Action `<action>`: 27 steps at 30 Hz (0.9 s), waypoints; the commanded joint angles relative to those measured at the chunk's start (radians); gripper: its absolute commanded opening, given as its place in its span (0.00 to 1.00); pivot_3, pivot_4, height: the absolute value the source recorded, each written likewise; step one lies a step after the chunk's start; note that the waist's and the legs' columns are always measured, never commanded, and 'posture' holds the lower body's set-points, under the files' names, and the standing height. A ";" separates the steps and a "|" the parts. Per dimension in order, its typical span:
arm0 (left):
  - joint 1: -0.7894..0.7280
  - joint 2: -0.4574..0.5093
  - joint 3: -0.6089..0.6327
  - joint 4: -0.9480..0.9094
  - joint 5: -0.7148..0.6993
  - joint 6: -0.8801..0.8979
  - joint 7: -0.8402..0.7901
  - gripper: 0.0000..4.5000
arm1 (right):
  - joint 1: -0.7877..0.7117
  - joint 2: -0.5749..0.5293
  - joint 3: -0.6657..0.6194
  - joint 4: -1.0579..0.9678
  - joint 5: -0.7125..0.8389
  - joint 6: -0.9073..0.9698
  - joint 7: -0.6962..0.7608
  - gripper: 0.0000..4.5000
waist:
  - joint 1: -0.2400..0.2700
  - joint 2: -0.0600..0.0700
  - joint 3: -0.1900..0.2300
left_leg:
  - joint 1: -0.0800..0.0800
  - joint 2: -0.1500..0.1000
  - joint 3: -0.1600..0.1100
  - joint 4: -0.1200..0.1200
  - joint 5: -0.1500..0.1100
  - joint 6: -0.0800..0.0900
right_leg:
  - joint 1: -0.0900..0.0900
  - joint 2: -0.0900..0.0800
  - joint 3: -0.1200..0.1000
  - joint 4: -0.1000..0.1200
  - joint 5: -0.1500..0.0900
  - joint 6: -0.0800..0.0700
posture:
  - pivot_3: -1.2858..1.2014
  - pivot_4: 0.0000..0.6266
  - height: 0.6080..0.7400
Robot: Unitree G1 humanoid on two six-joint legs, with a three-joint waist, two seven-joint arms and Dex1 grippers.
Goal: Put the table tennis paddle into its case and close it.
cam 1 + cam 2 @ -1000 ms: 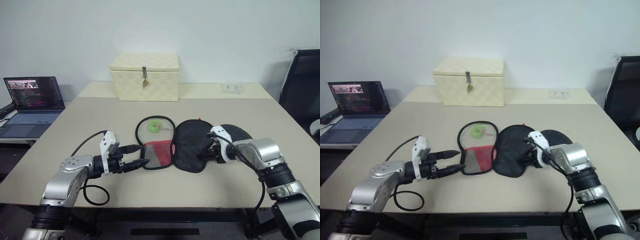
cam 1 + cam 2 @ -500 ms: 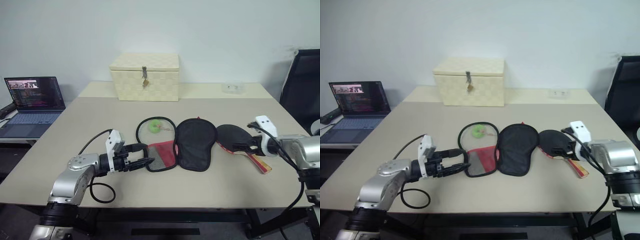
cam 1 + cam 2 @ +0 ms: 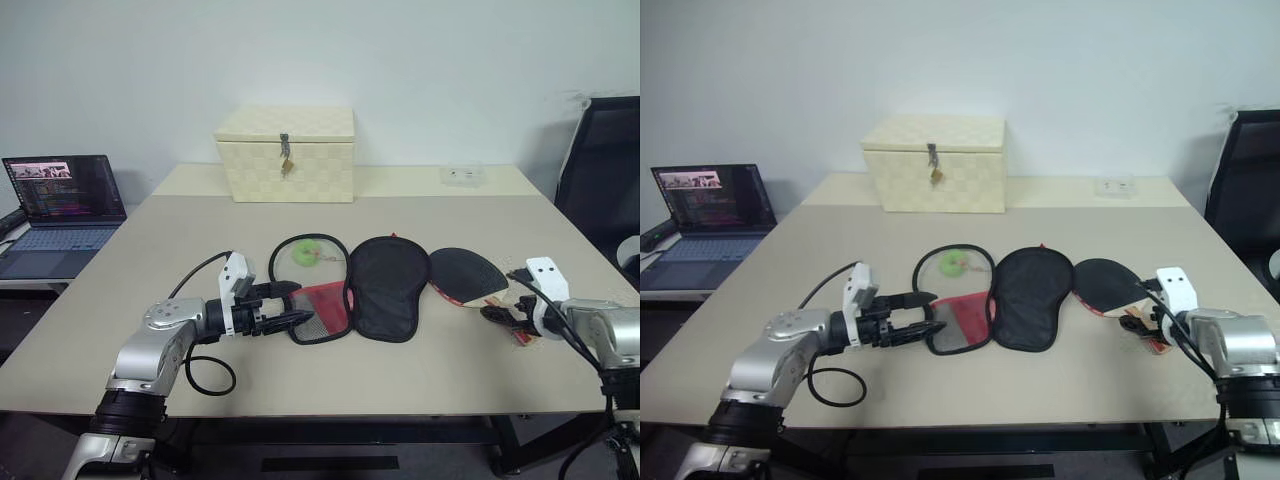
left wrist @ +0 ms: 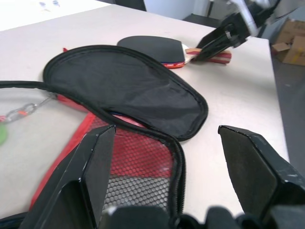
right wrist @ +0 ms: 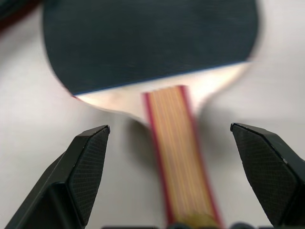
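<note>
Lying unzipped mid-table, case (image 3: 345,290) empty. Left gripper (image 3: 296,306) released at its near mesh flap; right gripper (image 3: 497,315) released astride handle of paddle (image 3: 467,274), just beside case, ungrasped. Behind: box (image 3: 286,153). Insertion and zipping outstanding.

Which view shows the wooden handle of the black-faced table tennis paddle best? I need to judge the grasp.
The right wrist view: the wooden handle lies between the open right gripper fingers. In both eye views that gripper mostly covers it; the left wrist view shows it small and far.
</note>
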 commanded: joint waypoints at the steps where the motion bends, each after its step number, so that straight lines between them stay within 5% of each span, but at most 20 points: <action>1: -0.019 0.014 0.009 -0.038 -0.023 0.008 -0.029 0.84 | -0.024 0.018 0.006 0.027 -0.022 -0.050 -0.016 1.00 | 0.000 0.000 0.000 | 0.000 0.000 0.000 0.000 0.000 0.000 | 0.000 0.000 0.000 0.000 0.000 0.000 | 0.52 0.24 1.00; 5: -0.016 0.023 0.015 -0.057 -0.028 0.018 -0.035 0.84 | -0.036 0.046 0.019 0.054 -0.043 -0.065 -0.043 0.91 | -0.003 0.000 0.000 | 0.001 0.001 0.000 0.001 0.000 0.000 | 0.001 0.000 0.000 0.000 0.000 0.001 | 0.52 0.24 1.00; 15: 0.018 0.038 0.040 -0.109 -0.037 0.037 -0.019 0.84 | -0.121 0.039 -0.082 0.067 -0.082 -0.084 -0.192 0.24 | -0.004 0.000 0.000 | 0.002 0.000 0.000 0.002 0.000 0.000 | 0.003 0.000 0.001 0.000 0.001 0.001 | 0.52 0.24 1.00; 21: 0.025 0.046 0.051 -0.119 -0.044 0.046 -0.015 0.84 | -0.172 0.083 -0.144 -0.111 -0.019 0.043 -0.239 0.24 | -0.002 0.001 0.001 | 0.000 0.000 0.000 0.000 0.000 0.000 | -0.001 0.000 0.001 0.000 0.001 0.001 | 0.52 0.24 1.00; 27: 0.011 0.060 0.056 -0.113 -0.054 0.051 -0.017 0.84 | -0.174 0.447 -0.191 -0.471 0.048 0.339 -0.408 0.24 | -0.023 0.002 0.000 | 0.001 0.004 -0.001 0.000 0.000 0.000 | -0.001 0.001 0.001 0.002 0.001 -0.001 | 0.52 0.24 1.00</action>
